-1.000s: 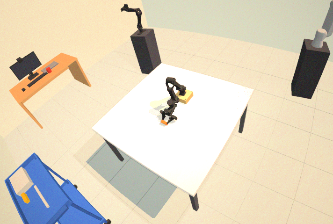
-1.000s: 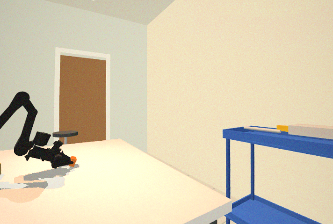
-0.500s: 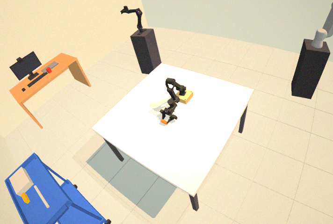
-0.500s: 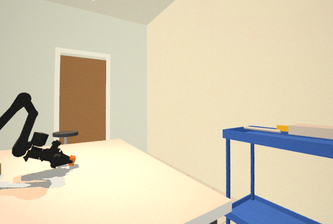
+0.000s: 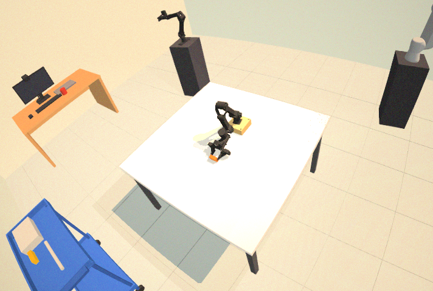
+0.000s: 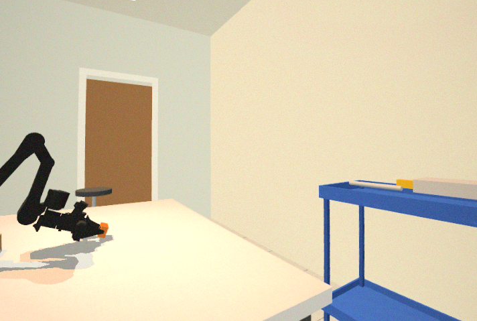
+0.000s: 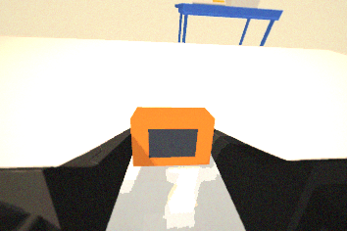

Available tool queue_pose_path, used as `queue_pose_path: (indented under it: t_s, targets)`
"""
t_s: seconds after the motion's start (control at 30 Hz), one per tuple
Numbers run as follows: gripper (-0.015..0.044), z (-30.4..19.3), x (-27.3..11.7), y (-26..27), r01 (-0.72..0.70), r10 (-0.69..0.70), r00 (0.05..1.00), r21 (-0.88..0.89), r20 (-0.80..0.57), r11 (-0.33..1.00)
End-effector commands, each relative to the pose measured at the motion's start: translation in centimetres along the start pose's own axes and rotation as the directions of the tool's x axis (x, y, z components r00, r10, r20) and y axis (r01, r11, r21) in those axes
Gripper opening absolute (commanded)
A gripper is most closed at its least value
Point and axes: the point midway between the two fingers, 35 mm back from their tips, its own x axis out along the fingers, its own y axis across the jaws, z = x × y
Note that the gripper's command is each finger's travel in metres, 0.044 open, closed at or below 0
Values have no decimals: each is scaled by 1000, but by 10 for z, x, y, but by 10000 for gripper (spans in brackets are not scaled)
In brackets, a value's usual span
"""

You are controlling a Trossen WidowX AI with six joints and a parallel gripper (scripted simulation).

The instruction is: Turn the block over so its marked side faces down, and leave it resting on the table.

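The orange block [image 5: 212,157] [image 6: 103,228] [image 7: 173,117] sits between the two black fingers of my gripper [image 5: 215,155] [image 6: 96,230] [image 7: 172,132], which is shut on it. In the wrist view the block's dark marked side [image 7: 173,143] faces back toward the camera, not down. The gripper reaches out nearly level, very low over the white table [image 5: 244,189] [image 6: 185,255] [image 7: 74,83], near its middle. I cannot tell whether the block touches the table top.
The arm's yellow base [image 5: 243,126] stands on the table behind the gripper. A blue cart [image 5: 52,245] [image 6: 388,200] [image 7: 227,12] stands beyond the table's edge. Two dark pedestals [image 5: 188,65] [image 5: 402,89] and an orange desk [image 5: 70,92] stand around the table.
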Motion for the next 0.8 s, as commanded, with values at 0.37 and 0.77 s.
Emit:
queue_pose_path:
  t_s: [0.37, 0.77]
  targets:
    - [440, 0, 0, 0, 3, -3, 1000, -6, 2, 1000]
    - [440, 0, 0, 0, 3, -3, 1000, -6, 2, 1000]
